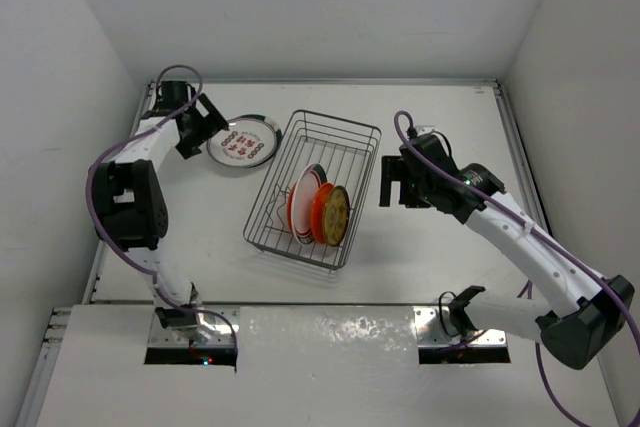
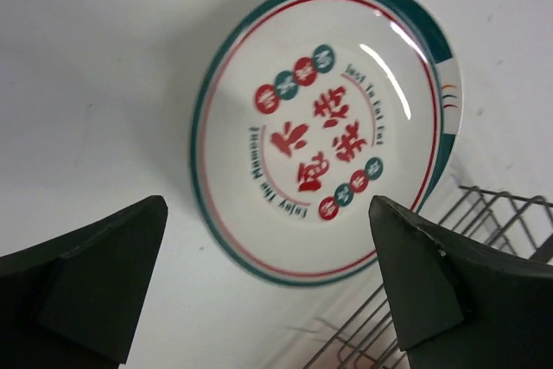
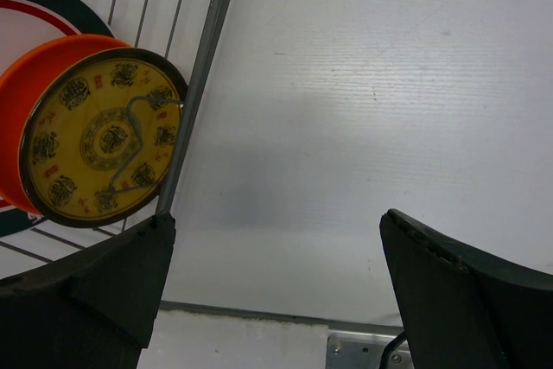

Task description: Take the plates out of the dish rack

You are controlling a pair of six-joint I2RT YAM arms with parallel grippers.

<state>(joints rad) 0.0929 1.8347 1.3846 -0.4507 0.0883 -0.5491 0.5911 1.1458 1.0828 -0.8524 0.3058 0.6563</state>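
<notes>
The dish rack (image 1: 372,131) stands mid-table with at least four plates upright in its tines: a white teal-rimmed one (image 1: 300,201), two orange ones (image 1: 320,213) and a tan-yellow one (image 1: 337,215). Left of the rack, a white plate with red patterns (image 1: 243,142) lies flat on the table, apparently on top of another teal-rimmed plate (image 2: 446,84). My left gripper (image 1: 205,125) hovers open just beside it, the patterned plate (image 2: 324,131) lying free beyond the jaws (image 2: 268,213). My right gripper (image 1: 392,183) is open and empty to the right of the rack (image 3: 203,66), near the yellow plate (image 3: 99,149).
A raised metal edge (image 1: 330,81) runs along the table's far side, and white walls enclose the space. A corner of the rack's wire (image 2: 432,300) lies close to my left gripper's right finger. The arm bases sit at the near edge.
</notes>
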